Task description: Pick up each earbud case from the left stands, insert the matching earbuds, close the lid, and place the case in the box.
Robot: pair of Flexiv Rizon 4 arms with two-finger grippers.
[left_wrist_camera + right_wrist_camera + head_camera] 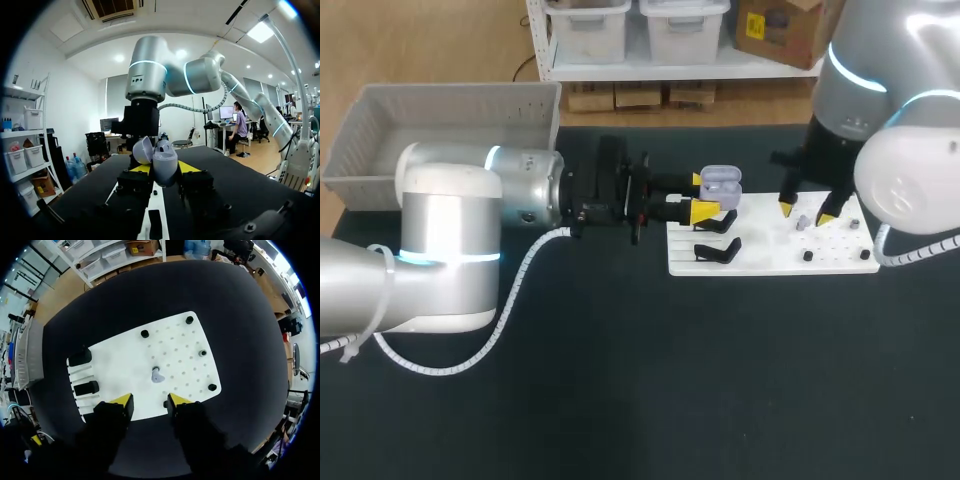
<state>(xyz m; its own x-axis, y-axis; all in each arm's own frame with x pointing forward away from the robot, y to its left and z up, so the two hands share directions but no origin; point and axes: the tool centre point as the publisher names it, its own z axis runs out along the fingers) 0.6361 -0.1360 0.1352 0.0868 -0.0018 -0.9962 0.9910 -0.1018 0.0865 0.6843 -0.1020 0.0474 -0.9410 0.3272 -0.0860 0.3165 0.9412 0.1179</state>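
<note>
At the board's [770,252] left edge, left end effector [702,196] apparently clamps the case [721,181].

Open board [770,255] between stands [718,250] and pegs [808,256]

Silver arms [445,215], cyan rings [430,258], yellow-tipped jaws

L gripper [701,196] round lilac case [721,181], lid up, over white board [770,262]; R gripper [805,213] spread above board
</note>
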